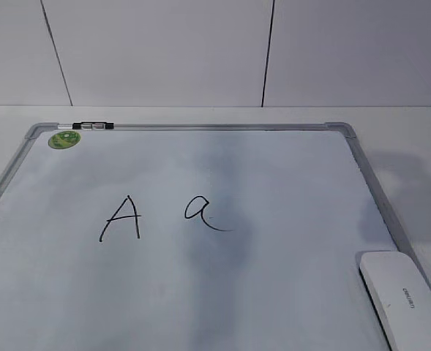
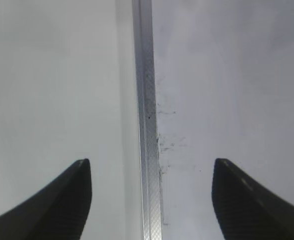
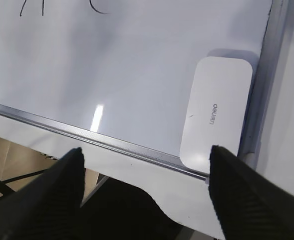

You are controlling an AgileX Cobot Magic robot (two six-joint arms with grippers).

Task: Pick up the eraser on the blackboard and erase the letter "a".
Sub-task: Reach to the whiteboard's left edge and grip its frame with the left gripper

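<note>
Right gripper: jaws spread wide and empty, hanging above the near edge of the whiteboard; its two dark fingers frame the lower part of the right wrist view, and the right-hand finger sits just beside the near end of the eraser without touching it.
Left gripper: jaws also wide apart, holding nothing, straddling the left rail of the whiteboard frame, one finger over the table and the other over the writing surface.
Eraser: white rounded block with small grey lettering on top, lying flat on the whiteboard in its near right corner, its long side running just beside the right frame rail; seen also in the right wrist view.
Whiteboard: lies flat on the pale table, silver frame all round, faint grey smudges across the middle.
Small letter "a": thin black marker, with a long curling tail, near the middle of the whiteboard, well apart from the eraser and to its left.
Capital "A": left of the small letter, near it but apart.
Green sticker: round, at the far left corner of the whiteboard.
Clip: small dark and silver piece on the far frame rail, just beside the sticker.
</note>
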